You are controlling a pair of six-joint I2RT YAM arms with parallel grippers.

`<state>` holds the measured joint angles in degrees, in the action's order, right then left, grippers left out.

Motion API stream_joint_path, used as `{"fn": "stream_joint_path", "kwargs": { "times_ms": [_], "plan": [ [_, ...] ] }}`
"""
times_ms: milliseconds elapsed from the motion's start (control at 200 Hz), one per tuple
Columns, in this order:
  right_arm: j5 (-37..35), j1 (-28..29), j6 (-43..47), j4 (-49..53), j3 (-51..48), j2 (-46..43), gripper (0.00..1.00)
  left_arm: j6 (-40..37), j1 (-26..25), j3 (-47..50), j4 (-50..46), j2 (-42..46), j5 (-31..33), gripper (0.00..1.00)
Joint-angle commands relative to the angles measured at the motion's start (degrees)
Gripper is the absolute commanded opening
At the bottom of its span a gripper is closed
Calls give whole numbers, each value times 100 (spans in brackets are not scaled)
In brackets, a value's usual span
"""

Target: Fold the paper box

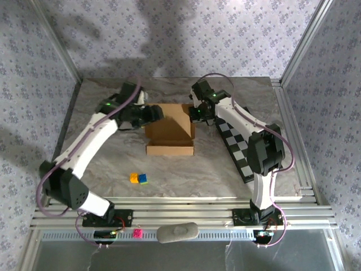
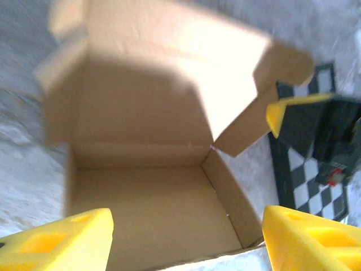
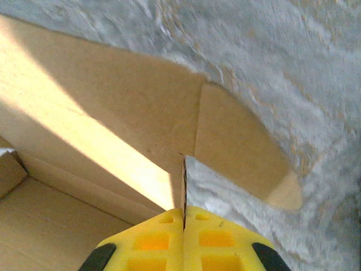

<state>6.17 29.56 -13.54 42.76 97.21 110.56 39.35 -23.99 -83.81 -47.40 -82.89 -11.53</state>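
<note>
So the paper box [image 1: 169,134] is sitting open in the middle of the counter [image 1: 113,161], between the two arms. Its near wall is standing up and the lid panel rises at the far side. In the left wrist view you look straight into the tray: bare cardboard floor, side walls up, a lid flap angled out to the right.

The left end effector [image 1: 151,114] is at the box's far-left corner. Its yellow fingers [image 2: 56,240] are spread wide apart, and nothing is pinched between them.

The right end effector [image 1: 196,116] is at the far-right corner. Its wrist view shows the two yellow fingers [image 3: 217,243] pressed together on a thin cardboard edge of the box, with a rounded flap sticking out just past them.

The checkerboard [image 1: 237,149] lies flat to the right of the box, under the right arm. An orange block [image 1: 133,178] and a blue block [image 1: 143,179] sit touching each other on the counter, nearer than the box and well apart from it.
</note>
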Motion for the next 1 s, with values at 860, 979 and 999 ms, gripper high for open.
{"fn": "stream_joint_path", "kwargs": {
  "times_ms": [860, 979, 999],
  "plan": [
    [-213, 399, 2002, -4390, -2839, -1348, 1, 2695, 2156, 58, 1651, -1396, -952, 76],
    [-183, 409, 2012, -4391, -2822, -1328, 1, 2728, 2138, -400, 1516, -1962, -1202, 73],
    [-177, 407, 2013, -4381, -2815, -1319, 0, 2750, 2130, -452, 1497, -2038, -1285, 73]
  ]
}}
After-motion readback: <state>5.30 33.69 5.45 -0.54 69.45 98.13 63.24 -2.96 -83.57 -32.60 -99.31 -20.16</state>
